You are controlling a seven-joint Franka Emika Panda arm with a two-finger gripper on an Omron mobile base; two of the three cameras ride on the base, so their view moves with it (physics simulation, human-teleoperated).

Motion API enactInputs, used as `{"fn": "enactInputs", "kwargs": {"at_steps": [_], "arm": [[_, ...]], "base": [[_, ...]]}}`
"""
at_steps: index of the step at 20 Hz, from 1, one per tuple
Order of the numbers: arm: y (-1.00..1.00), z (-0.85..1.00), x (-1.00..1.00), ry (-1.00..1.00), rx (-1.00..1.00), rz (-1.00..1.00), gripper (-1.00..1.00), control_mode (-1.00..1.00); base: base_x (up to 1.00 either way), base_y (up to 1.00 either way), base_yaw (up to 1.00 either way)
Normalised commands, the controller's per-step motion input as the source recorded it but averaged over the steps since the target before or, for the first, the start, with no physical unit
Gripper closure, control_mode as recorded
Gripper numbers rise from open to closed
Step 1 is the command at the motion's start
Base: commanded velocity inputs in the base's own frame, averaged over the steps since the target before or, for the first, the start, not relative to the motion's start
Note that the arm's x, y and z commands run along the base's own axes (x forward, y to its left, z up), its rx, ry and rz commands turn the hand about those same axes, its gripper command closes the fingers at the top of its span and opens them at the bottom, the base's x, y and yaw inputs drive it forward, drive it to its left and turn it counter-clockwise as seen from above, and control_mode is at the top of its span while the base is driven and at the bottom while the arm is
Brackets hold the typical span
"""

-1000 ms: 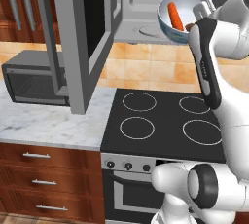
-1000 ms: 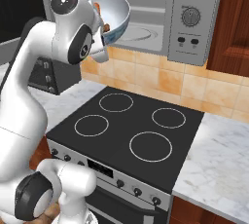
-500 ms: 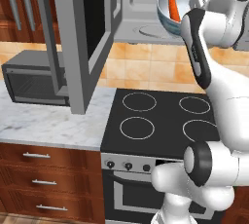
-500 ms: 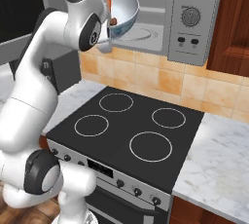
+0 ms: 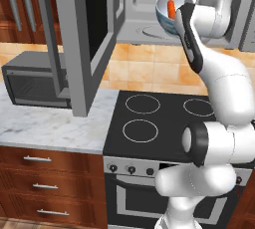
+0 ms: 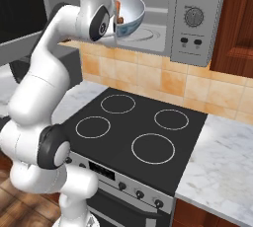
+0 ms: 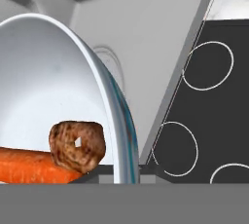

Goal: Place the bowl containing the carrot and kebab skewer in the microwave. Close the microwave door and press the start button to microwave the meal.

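Left base view: the bowl (image 5: 171,10) is held aloft at the mouth of the microwave (image 5: 149,24), just above the cavity floor, with the carrot (image 5: 172,9) seen inside it; the gripper (image 5: 187,7) is clamped on the bowl's rim, fingers pinched on the thin wall; the microwave door (image 5: 82,39) is swung wide open to the left, above the toaster oven (image 5: 35,86); a risk is judged that the bowl, gripped by one edge only, could tip or slip and spill its contents, or that its base could catch the cavity sill on entry; the kebab skewer (image 7: 78,146) is made plain in the hand view, lying against the carrot (image 7: 34,165), whereas the control panel (image 6: 195,18) with its dial is shown in the right base view, along with the stove (image 6: 138,132) beneath
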Motion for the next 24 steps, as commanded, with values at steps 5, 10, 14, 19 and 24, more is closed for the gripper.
{"fn": "enactInputs", "kwargs": {"at_steps": [5,10,14,19,24], "arm": [[0.00,0.00,0.59,0.05,0.04,-0.03,1.00,-1.00],[0.00,-0.07,0.58,0.02,0.00,-0.01,1.00,-1.00],[0.00,-0.10,0.59,0.00,0.00,0.00,1.00,-1.00],[0.00,-0.07,0.52,0.01,0.00,0.00,-1.00,-1.00],[0.00,0.00,0.13,0.00,0.00,0.00,-1.00,-1.00]], "base": [[0.00,0.00,0.00],[0.00,0.00,0.00],[0.00,0.00,0.00],[0.00,0.00,0.00],[0.00,0.00,0.00]]}}
